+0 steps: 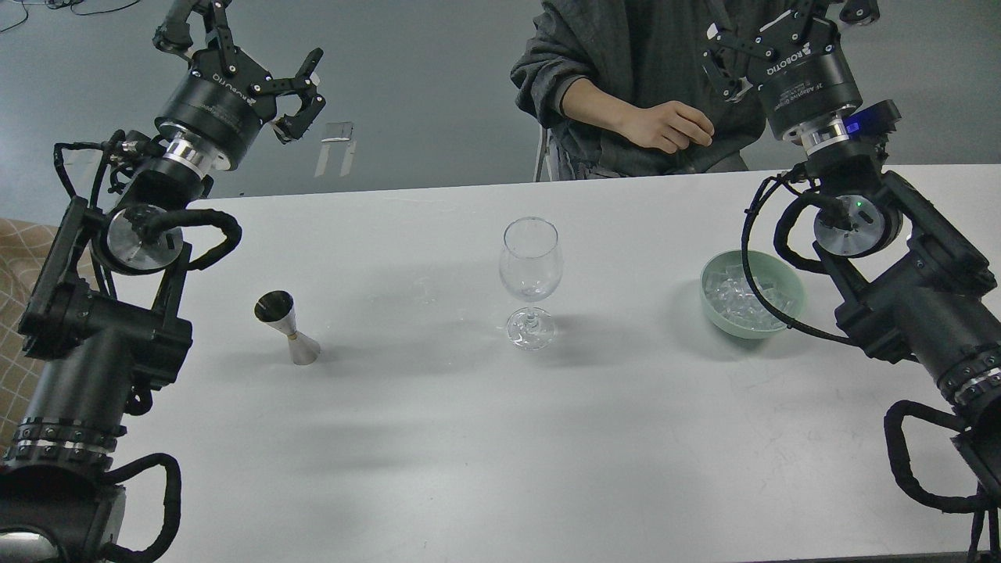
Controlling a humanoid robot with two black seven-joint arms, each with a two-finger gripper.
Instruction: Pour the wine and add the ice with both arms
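A clear wine glass (531, 266) stands upright at the table's middle, and its bowl looks empty. Left of it a small metal jigger (286, 327) stands on the table. Its cup is dark inside, and the wine is hidden from this view. At the right, a pale green bowl (788, 311) holds several cubes of ice (735, 295). My left gripper (250, 51) is raised high at the far left, open and holding nothing. My right gripper (790, 19) is raised at the far right above the bowl's side, open and empty, with its fingers partly cut off by the top edge.
A person in a grey top sits behind the white table (469, 438), with a hand (665, 125) resting near its far edge. My right arm's cable (749, 258) hangs in front of the bowl. Grey floor lies beyond the table.
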